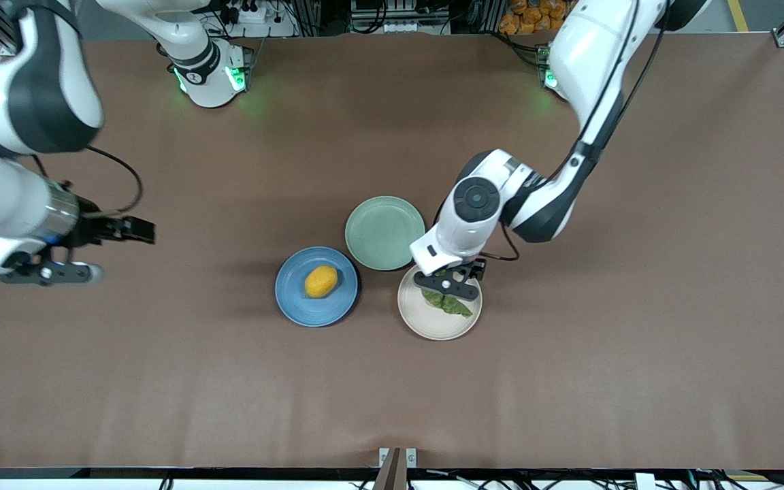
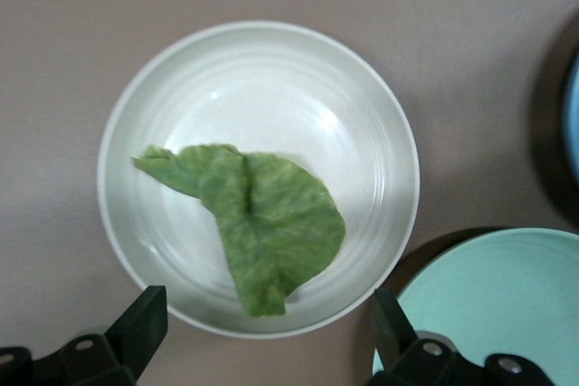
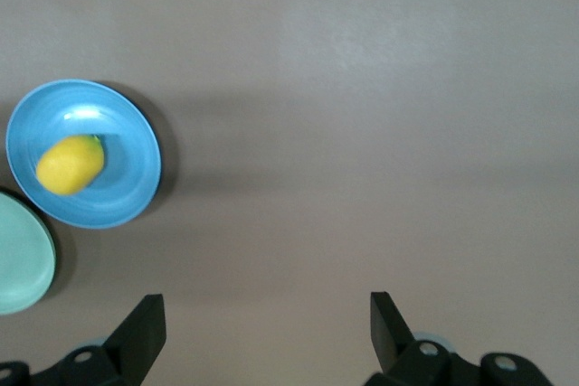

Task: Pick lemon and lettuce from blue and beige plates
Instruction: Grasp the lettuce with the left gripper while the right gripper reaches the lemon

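The yellow lemon (image 1: 321,281) lies on the blue plate (image 1: 297,303) near the table's middle. The green wrinkled lettuce (image 1: 448,303) lies on the beige plate (image 1: 436,325), beside the blue plate toward the left arm's end. My left gripper (image 1: 448,282) is open and empty, low over the beige plate's edge. In the left wrist view its fingers straddle the plate rim, the gripper (image 2: 269,309) just off the lettuce (image 2: 262,223) on the beige plate (image 2: 271,88). My right gripper (image 1: 48,272) is open and empty, up over bare table toward the right arm's end. The right wrist view shows the gripper (image 3: 267,309) away from the lemon (image 3: 70,165) and blue plate (image 3: 127,178).
An empty pale mint-green plate (image 1: 384,233) sits farther from the front camera, touching close to both plates; it also shows in the left wrist view (image 2: 498,305) and the right wrist view (image 3: 18,259). Brown table surface surrounds the plates.
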Motion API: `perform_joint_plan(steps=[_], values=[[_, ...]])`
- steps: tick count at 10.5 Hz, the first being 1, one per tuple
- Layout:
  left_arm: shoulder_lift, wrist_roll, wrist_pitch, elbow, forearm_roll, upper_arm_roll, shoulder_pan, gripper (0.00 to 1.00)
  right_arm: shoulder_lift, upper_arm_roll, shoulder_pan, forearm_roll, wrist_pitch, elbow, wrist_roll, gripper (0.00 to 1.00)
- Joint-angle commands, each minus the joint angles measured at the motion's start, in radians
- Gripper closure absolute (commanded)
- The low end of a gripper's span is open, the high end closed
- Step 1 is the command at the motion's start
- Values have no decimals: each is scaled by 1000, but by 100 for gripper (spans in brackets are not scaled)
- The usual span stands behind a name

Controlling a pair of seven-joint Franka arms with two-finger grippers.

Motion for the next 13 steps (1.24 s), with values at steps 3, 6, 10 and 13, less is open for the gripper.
perform_joint_plan(steps=[3, 6, 10, 13], values=[[47, -63, 11, 21, 49, 58, -64, 0, 65, 1, 63, 59, 62, 22, 182, 0], [66, -65, 11, 23, 72, 60, -64, 0, 120, 1, 135, 59, 152, 21, 341, 0], [93, -135, 20, 44, 66, 66, -64, 16, 198, 1, 203, 59, 329, -19, 559, 0], [107, -184, 20, 52, 61, 66, -64, 27, 313, 1, 230, 59, 447, -15, 809, 0]])
